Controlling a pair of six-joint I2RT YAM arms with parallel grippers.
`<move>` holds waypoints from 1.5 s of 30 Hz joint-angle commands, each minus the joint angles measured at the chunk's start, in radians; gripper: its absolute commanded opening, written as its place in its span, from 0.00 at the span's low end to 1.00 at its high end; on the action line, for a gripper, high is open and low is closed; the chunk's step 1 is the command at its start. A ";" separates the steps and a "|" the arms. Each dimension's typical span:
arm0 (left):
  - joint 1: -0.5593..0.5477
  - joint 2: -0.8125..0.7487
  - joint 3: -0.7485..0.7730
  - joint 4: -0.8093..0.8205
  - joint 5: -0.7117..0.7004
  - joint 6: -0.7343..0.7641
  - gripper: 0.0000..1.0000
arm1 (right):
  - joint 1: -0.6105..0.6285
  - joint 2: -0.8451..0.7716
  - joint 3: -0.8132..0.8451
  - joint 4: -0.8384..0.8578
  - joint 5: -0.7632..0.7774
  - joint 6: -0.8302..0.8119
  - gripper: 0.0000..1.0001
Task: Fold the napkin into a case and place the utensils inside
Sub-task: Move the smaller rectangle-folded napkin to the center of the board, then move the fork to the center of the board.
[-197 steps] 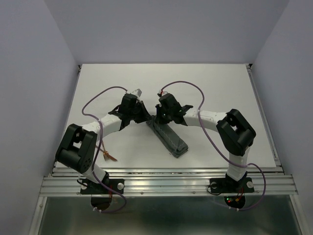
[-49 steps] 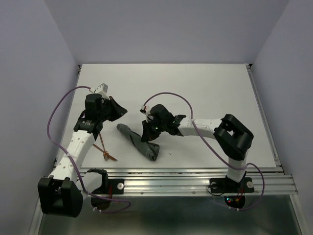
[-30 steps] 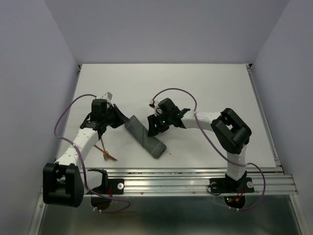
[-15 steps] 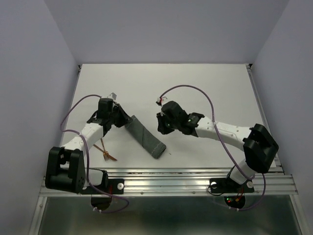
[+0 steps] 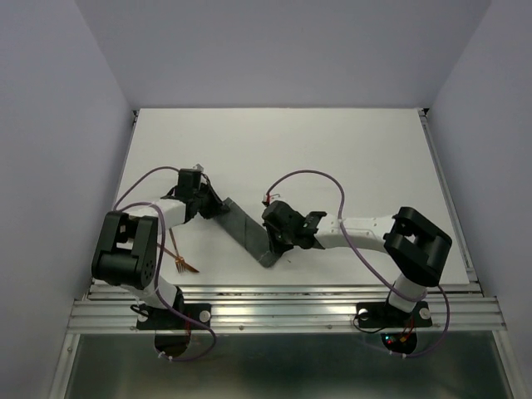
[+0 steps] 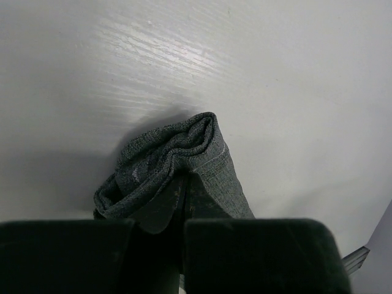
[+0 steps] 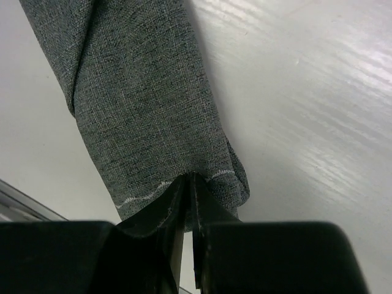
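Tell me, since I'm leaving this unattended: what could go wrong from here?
The left gripper and right gripper each pinch only an end of the folded napkin; a lift or pull could slip a hem free and undo the fold. The fork lies near the table's front edge beside the left arm; that arm could sweep it away.

The case point(image 5: 246, 229) is grey-green, with a fine speckled weave and a thin pale stitch line point(image 7: 142, 199) near its end. The table point(image 5: 332, 150) is white. The utensils point(image 5: 184, 266) are copper-brown. The cables point(image 5: 309, 173) are purple. The arms point(image 5: 363, 228) are white with black joints. The walls point(image 5: 50, 125) are pale purple-grey.
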 commanded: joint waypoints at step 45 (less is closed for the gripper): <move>0.054 -0.185 0.435 -0.643 -0.373 0.236 0.36 | -0.103 -0.025 0.245 -0.021 0.144 -0.051 0.79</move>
